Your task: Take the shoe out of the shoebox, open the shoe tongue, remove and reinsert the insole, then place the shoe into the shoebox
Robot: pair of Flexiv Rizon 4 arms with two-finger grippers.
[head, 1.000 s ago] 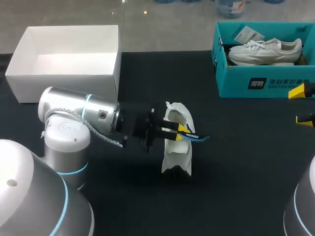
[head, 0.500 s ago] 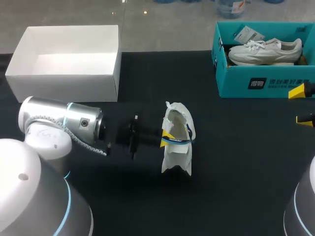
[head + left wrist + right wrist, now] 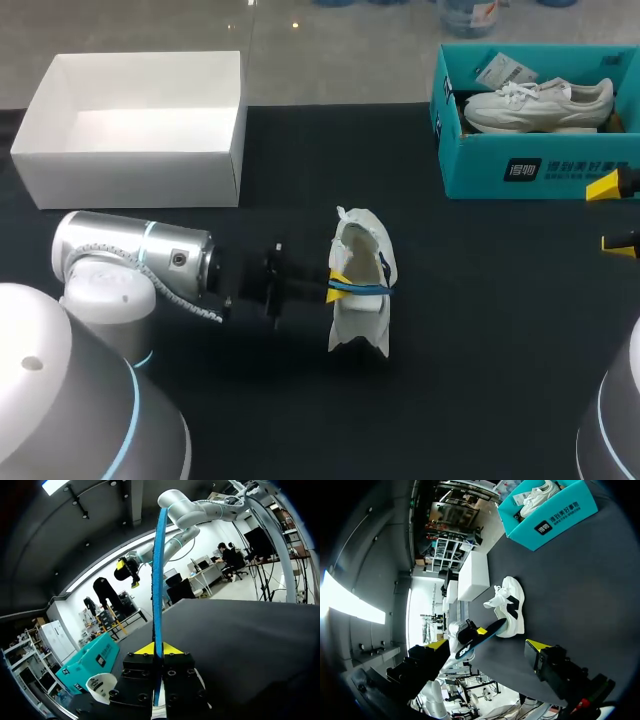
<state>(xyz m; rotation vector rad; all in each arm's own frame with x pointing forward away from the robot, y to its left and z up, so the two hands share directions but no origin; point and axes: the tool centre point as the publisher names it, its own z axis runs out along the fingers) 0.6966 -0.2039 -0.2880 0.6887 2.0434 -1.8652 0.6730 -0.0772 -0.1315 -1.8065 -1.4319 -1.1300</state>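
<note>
Black table [image 3: 480,330]: insole [image 3: 158,580] in L end effector [image 3: 158,649]

The right claw [image 3: 612,215] is cut off by the head view's edge.

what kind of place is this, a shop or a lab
Most likely a robot lab bench, not a shop: the left arm holds a blue insole at a white shoe on a black table, with a teal shoebox and a white box set out.
</note>
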